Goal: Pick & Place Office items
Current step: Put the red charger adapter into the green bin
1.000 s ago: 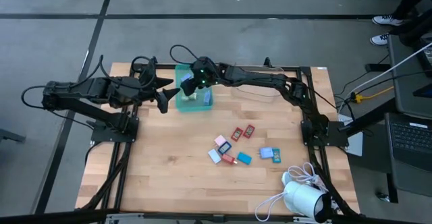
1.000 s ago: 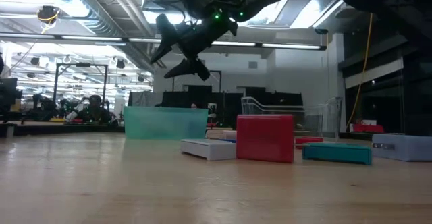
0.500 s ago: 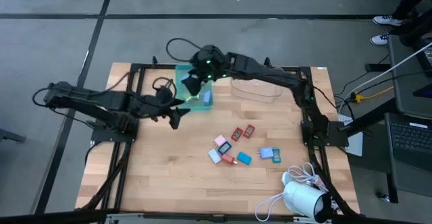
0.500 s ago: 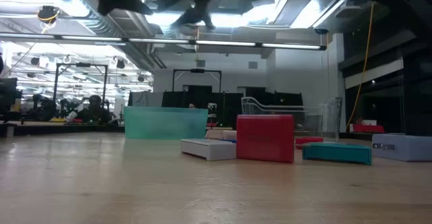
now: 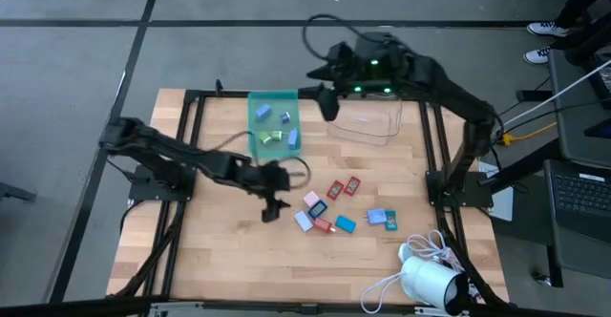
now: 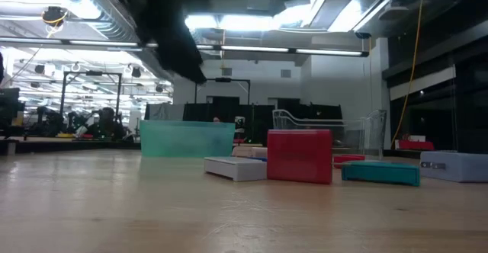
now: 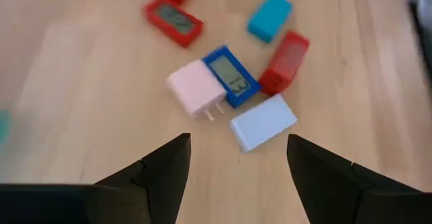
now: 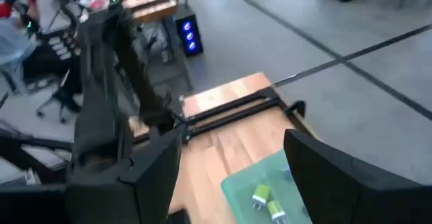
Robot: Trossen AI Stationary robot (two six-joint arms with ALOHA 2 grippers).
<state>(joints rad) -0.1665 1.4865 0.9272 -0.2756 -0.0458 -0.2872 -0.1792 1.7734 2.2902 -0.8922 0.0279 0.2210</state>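
Left claw [image 5: 272, 200] is now swinging from tray [image 5: 258, 107] twd office items [image 5: 336, 207], fingers apart, empty; items lying mid-worktop [image 5: 220, 250], long axes mixed. Right claw [image 5: 325, 97] apart, hanging nr bin [image 5: 366, 126].

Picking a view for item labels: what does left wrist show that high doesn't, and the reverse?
Left wrist only: close detail, a screen on the blue item and two prongs on the pink item.
High only: the teal tray holding a few items, the clear bin, the right gripper open, raised near the bin.
Both: the open left gripper by the loose cluster, including the white item.
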